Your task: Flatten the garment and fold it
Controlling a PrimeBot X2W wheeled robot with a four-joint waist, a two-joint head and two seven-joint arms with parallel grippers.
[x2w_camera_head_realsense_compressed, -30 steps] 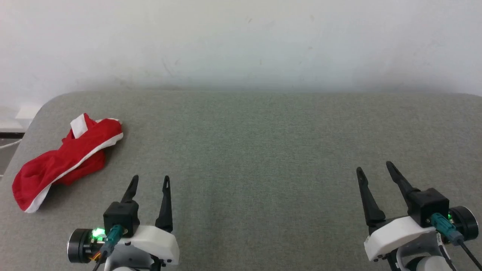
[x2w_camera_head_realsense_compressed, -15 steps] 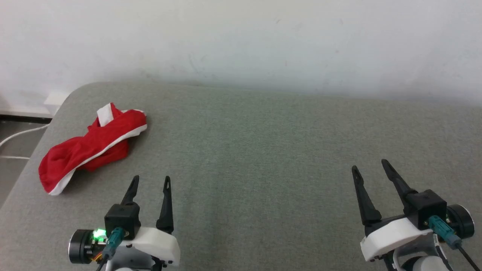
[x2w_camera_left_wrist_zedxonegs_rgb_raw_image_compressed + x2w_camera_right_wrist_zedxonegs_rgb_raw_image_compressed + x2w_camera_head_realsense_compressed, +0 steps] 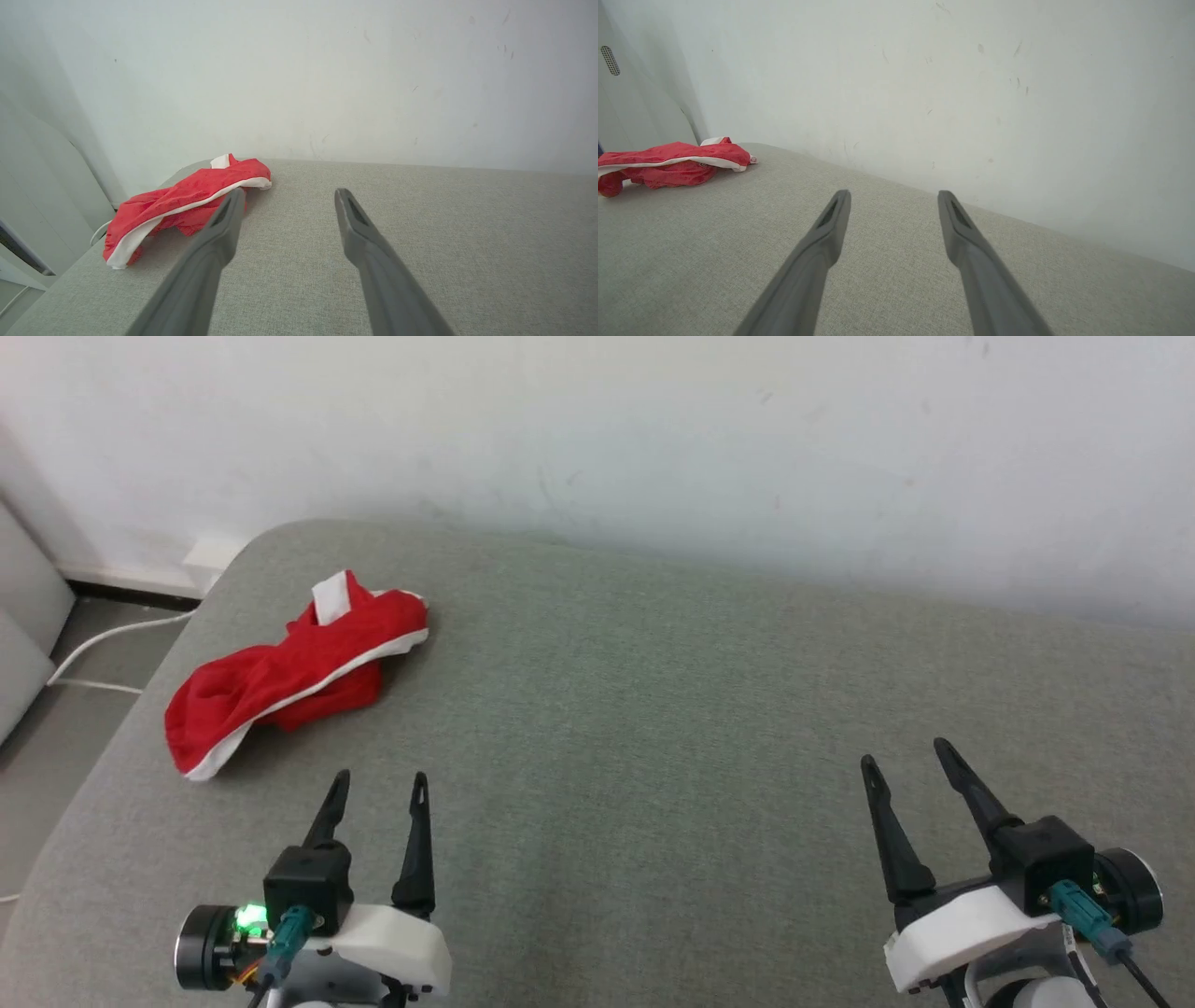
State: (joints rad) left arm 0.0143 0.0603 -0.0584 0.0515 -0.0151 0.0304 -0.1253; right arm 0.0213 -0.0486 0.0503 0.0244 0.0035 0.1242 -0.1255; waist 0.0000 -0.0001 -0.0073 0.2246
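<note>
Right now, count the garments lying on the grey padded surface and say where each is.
1. The crumpled bright red shorts with white trim lie near the surface's far left corner, ahead of the left gripper. Its folds might hide another.

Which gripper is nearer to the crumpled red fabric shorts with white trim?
Left. The left gripper is just short of the crumpled red fabric shorts, slightly to their right; the right gripper is far off across the grey cloth-covered surface.
</note>
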